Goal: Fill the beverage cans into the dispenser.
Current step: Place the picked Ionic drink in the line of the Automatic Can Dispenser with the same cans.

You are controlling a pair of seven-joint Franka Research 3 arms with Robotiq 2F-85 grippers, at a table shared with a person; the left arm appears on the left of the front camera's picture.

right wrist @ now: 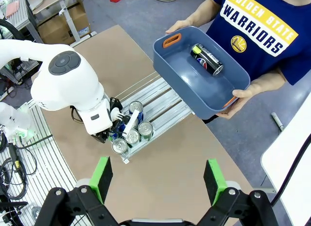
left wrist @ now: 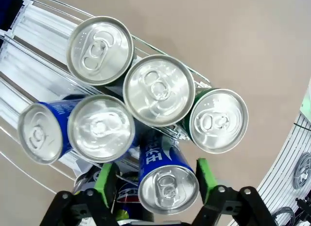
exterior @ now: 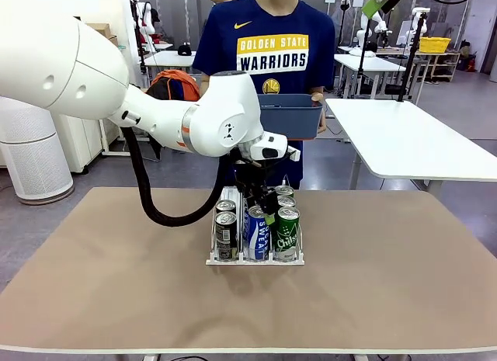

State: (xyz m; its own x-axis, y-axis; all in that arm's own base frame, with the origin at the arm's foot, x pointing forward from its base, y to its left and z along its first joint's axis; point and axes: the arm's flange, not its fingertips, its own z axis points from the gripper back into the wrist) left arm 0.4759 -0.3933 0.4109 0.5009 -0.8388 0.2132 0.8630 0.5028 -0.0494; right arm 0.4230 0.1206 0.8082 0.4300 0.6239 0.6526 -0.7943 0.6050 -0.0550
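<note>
My left gripper [left wrist: 154, 183] is spread, a green pad on each side of a blue can [left wrist: 168, 187] that stands upright in the dispenser [left wrist: 34, 36]. One pad shows a clear gap and the other sits very close to the can wall, so I judge the can to be standing on its own.

The can's long axis runs straight along my fingers, so the safe way out is straight back along them. Five more cans crowd just past the fingertips, tops level with this one, which leaves no room to slide sideways. Beyond them the lanes are bare.

Farther out, past the dispenser's far end, the person's hands [right wrist: 243, 97] hold a blue-grey bin [right wrist: 167, 65]. One black can [right wrist: 206, 59] lies on its side in it, its long axis slanting across the floor.

My right gripper [right wrist: 158, 182] hangs high above the table [right wrist: 194, 153], spread with nothing between the pads. I judge the left to be nearer the bin. Its walls are the edge to mind.
</note>
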